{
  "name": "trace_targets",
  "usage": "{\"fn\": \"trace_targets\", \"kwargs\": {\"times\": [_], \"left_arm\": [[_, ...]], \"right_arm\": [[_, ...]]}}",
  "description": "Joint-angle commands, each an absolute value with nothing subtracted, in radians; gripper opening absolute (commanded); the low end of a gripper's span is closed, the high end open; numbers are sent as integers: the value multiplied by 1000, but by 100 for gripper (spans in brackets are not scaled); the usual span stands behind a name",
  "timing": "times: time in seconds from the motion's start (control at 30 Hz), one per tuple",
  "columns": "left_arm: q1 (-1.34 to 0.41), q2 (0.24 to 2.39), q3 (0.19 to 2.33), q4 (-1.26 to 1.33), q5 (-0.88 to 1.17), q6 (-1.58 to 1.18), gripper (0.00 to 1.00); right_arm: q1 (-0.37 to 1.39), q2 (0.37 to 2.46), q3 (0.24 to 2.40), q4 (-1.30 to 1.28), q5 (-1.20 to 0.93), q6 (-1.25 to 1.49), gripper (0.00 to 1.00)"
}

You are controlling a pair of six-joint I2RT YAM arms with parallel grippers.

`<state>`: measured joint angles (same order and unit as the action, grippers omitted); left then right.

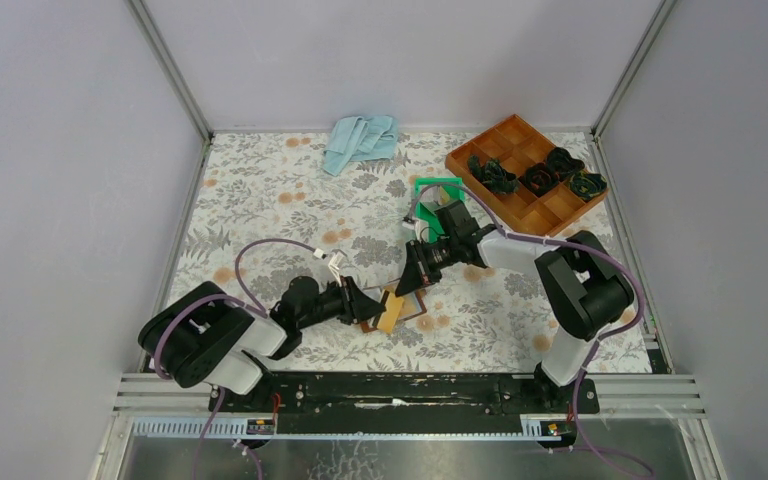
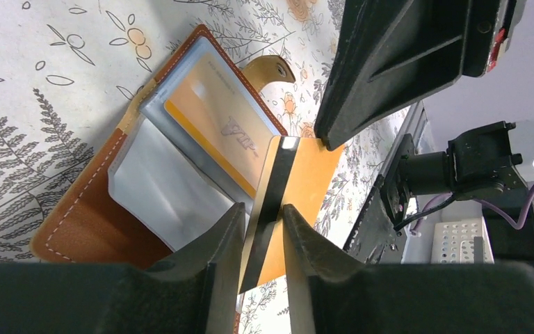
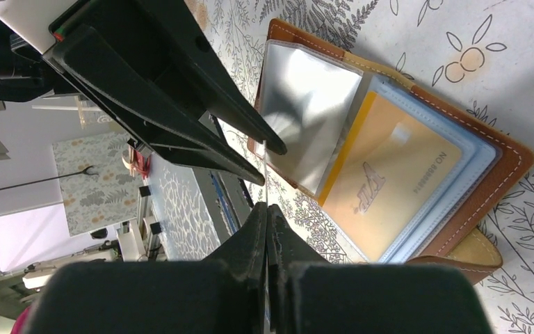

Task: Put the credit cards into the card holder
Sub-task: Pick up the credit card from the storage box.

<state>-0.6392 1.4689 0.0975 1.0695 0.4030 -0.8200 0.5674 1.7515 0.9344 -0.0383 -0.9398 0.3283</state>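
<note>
Floral counter below. Right tool clenched on gold striped card, presenting it; left tool straddles it, grip uncertain. Card holder just beyond left tool, spread open for insertion.

Gold card inside open card holder

Gold card in the card holder, middle: "VIP", in slanted letters.
Same card, at 2 o'clock from "VIP" in the right wrist view: "NO", then small digits, several look like 8, not sure.
</note>
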Motion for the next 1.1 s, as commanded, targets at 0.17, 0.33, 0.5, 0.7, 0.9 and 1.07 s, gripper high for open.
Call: {"fn": "trace_targets", "kwargs": {"times": [0.17,0.33,0.5,0.7,0.9,1.07], "left_arm": [[-623,1472,93,1165,437,-818,14],[-615,1498,78,1217,440,-845,2],[-609,1491,76,1188,407,-854,0],[-606,1444,65,1118,338,-868,0],[-605,1400,37,1101,281,-906,0],[-606,1401,6,1141,239,-954,0]], "right_arm": [[551,1777,978,8,-989,325,0],[545,1786,989,19,-993,329,0],[531,1780,994,36,-973,350,12],[519,1746,993,45,-912,361,38],[520,1713,952,93,-868,406,41],[531,1678,882,166,-835,458,41]]}}
